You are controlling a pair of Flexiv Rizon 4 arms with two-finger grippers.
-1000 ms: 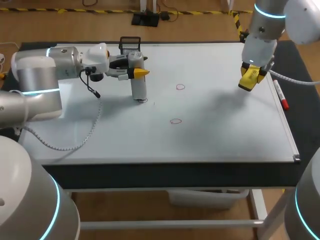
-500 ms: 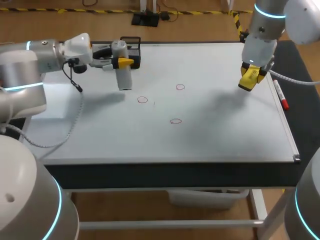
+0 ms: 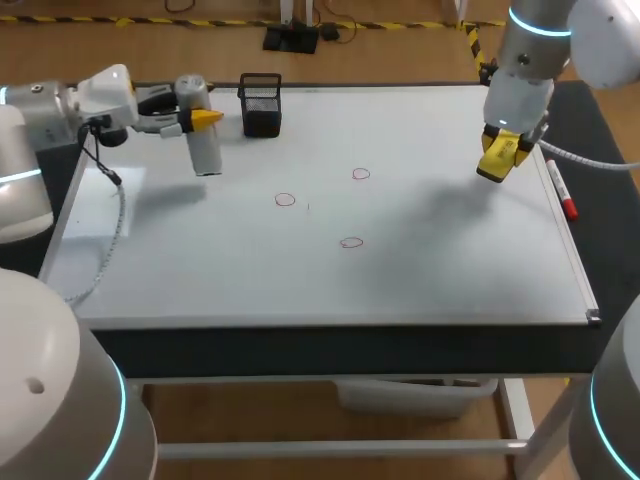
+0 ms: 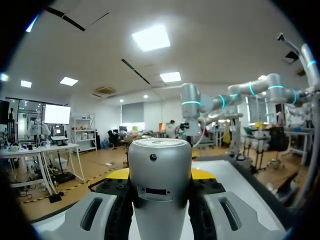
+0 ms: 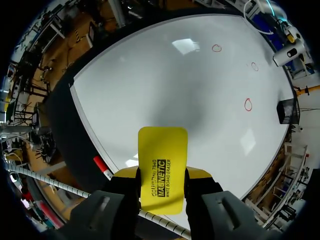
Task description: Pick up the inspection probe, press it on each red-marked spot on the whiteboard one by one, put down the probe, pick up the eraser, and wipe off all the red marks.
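Retreat marks this moment: the left end effector (image 3: pixel 199 121), clamped on the inspection probe (image 3: pixel 206 155), has pulled away from the left red mark (image 3: pixel 285 200), where the probe's tip stood a second ago. It now hangs clear of the whiteboard (image 3: pixel 450 270) over its far left corner, just beside the black holder (image 3: pixel 261 103). That suggests the pressing is over and the probe is being carried further left, past that holder. The right end effector (image 3: pixel 499 157) has not stirred; it grips the yellow eraser (image 5: pixel 162 165) above the board near its right edge. All three marks, including the far one (image 3: pixel 360 174) and the near one (image 3: pixel 350 242), remain unwiped.
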